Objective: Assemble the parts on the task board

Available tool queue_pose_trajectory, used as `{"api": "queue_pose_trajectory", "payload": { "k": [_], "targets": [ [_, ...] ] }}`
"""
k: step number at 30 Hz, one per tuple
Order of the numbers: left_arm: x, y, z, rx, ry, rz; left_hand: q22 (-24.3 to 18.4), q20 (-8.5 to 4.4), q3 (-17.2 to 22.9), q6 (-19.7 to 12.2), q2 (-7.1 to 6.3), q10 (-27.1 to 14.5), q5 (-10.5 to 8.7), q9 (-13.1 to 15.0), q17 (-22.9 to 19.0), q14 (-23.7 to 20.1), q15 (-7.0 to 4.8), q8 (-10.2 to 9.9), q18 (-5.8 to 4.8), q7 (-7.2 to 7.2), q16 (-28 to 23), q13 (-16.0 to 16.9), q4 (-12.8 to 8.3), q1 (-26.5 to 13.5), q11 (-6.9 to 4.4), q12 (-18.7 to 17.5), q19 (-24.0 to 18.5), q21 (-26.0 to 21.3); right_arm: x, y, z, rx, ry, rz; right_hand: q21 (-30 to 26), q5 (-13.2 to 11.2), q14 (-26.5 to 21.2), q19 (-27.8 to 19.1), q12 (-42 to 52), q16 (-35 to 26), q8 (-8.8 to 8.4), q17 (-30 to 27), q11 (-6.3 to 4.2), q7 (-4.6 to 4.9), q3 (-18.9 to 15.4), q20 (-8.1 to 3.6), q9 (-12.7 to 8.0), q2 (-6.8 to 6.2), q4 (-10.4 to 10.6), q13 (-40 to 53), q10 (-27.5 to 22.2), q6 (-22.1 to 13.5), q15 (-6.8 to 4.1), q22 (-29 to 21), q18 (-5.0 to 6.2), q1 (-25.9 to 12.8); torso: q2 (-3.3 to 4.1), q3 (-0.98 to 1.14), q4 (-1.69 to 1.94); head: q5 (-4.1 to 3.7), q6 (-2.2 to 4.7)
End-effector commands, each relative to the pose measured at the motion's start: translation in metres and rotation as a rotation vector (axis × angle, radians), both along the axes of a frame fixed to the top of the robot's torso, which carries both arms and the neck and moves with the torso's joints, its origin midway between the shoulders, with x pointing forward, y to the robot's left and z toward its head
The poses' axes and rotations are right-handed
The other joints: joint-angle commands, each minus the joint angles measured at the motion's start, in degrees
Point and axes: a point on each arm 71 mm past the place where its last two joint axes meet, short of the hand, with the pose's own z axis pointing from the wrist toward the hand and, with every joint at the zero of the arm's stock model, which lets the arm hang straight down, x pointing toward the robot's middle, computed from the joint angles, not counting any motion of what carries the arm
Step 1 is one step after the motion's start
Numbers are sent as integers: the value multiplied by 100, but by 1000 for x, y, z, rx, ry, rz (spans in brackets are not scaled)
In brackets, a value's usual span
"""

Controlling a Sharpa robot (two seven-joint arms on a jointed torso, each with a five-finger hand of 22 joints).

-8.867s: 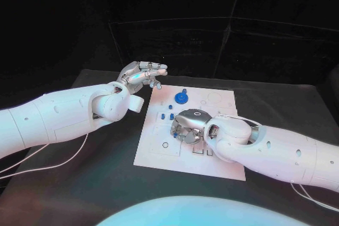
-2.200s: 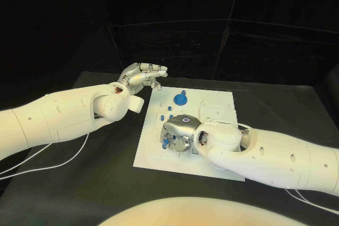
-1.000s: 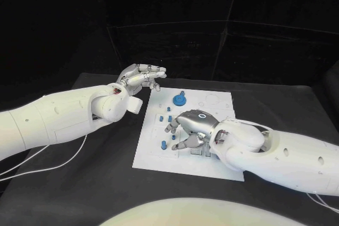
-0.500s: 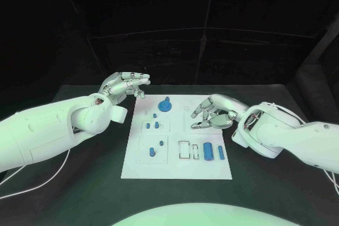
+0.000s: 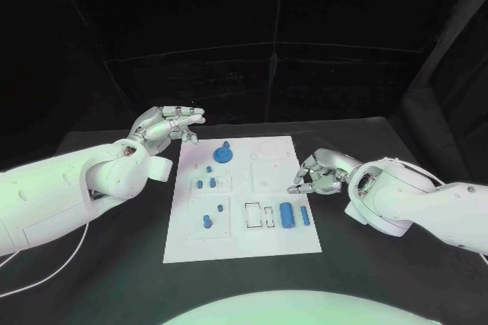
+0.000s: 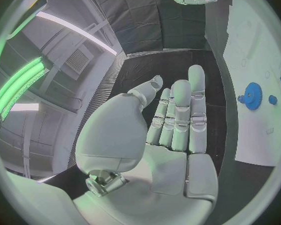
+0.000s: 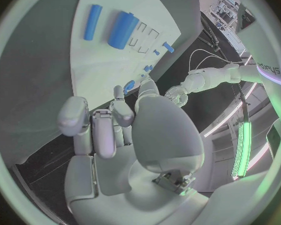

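The white task board (image 5: pixel 264 240) lies in the middle of the table. On it I see a blue gear with a knob (image 5: pixel 223 154), several small blue pieces (image 5: pixel 209 183) down its left half, and a thick blue cylinder (image 5: pixel 288 216) beside a thin blue bar (image 5: pixel 304 213). My right hand (image 5: pixel 319 174) hovers at the board's right edge, fingers curled in with nothing in them (image 7: pixel 106 127). My left hand (image 5: pixel 165 124) is raised off the board's far left corner, and its palm and straight fingers (image 6: pixel 178 120) are empty. The left wrist view catches the gear (image 6: pixel 252 92), and the right wrist view the cylinder (image 7: pixel 122 30) and the bar (image 7: pixel 92 21).
The black table (image 5: pixel 376 261) extends round the board on all sides. Empty outlined slots (image 5: pixel 254 216) sit left of the cylinder, and faint round outlines (image 5: pixel 269 150) mark the board's far right part. White cables (image 5: pixel 61 268) trail under my left arm.
The head camera has shifted. My right hand has drawn back from over the board's middle to its right edge, uncovering the cylinder and bar. The left hand has kept its raised pose.
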Motion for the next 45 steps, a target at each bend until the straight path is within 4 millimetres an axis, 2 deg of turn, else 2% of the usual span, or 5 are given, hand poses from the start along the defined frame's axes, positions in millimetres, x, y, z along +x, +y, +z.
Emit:
{"api": "queue_pose_trajectory", "payload": {
  "k": [1, 10, 14, 34, 45],
  "targets": [
    [0, 0, 1, -5, -7, -1, -8, 35, -35, -36, 55, -37, 12, -4, -10, -38, 8, 31, 30, 9, -27, -7, 9, -8, 4, 20, -20, -28, -4, 1, -4, -121, 9, 0, 28, 106, 359, 54, 147, 26, 84, 47, 9, -1, -7, 4, 12, 17, 25, 239, 84, -53, -35, 24, -61, -55, -13, -3, -22, -28, -4],
    [0, 0, 1, -5, -6, -1, -10, 36, -40, -41, 55, -42, 12, -4, -12, -39, 10, 31, 30, 11, -27, -7, 13, -14, 5, 22, -20, -30, -10, 12, -14, -163, 30, 36, 57, 142, 365, 85, 276, 55, 192, 108, 5, -8, -21, 2, 24, 37, 38, 457, 132, -78, -37, 90, -73, -107, 0, 2, -22, -50, -35],
    [0, 0, 1, -5, -6, -3, -10, 36, -40, -41, 55, -42, 12, -4, -12, -39, 10, 31, 30, 11, -27, -7, 13, -14, 5, 22, -20, -30, -12, 17, -18, -166, 39, 51, 63, 148, 367, 91, 308, 64, 232, 129, 1, -14, -24, 1, 31, 45, 37, 516, 145, -71, -39, 104, -75, -128, 2, 0, -7, -55, -51],
    [0, 0, 1, -7, -6, -7, -10, 36, -40, -41, 55, -42, 12, -4, -12, -39, 10, 31, 30, 11, -27, -7, 13, -14, 5, 22, -20, -30, -11, 27, -33, -226, 101, 91, 74, 41, 374, 100, 384, 100, 503, 220, -35, -62, -48, -20, 71, 78, 58, 725, 167, -41, -66, 140, -80, -525, 9, 5, -13, 10, -91],
    [-1, 0, 1, -8, -2, -11, -14, 38, -48, -50, 56, -52, 12, -5, -18, -41, 11, 32, 30, 12, -28, -8, 14, -16, 7, 27, -21, -34, -15, 37, -50, -237, 142, 112, 84, 28, 379, 108, 376, 113, 535, 253, -39, -67, -39, -23, 76, 86, 57, 731, 163, -41, -69, 165, -85, -585, 9, 5, -20, 40, -125]
  ]
}}
